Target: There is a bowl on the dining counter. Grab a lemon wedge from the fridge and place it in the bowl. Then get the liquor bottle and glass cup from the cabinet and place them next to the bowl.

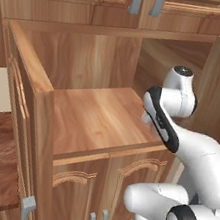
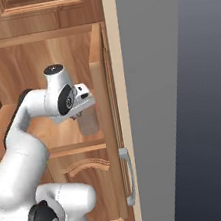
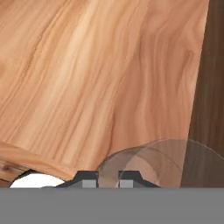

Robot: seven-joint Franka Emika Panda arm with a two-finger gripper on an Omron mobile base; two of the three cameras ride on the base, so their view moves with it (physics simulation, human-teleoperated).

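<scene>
A clear glass cup (image 2: 89, 123) stands on the wooden shelf (image 2: 60, 133) inside the open cabinet, close to its right-hand door. My gripper (image 2: 85, 115) reaches down onto the cup from above. In the hand view the cup (image 3: 153, 164) appears as a translucent round rim at the bottom. My gripper (image 3: 108, 181) has its two dark fingertips (image 3: 89, 181) close together there, with the cup's wall between them. The gripper is shut on the glass cup.
The cabinet shelf (image 1: 95, 119) is a bare wooden board with a wooden back wall (image 1: 90, 60). One open door (image 1: 22, 87) stands at the left and the other (image 2: 108, 113), with a grey handle (image 2: 127, 175), hems the hand in at the right. Closed cupboards (image 1: 103, 192) lie below.
</scene>
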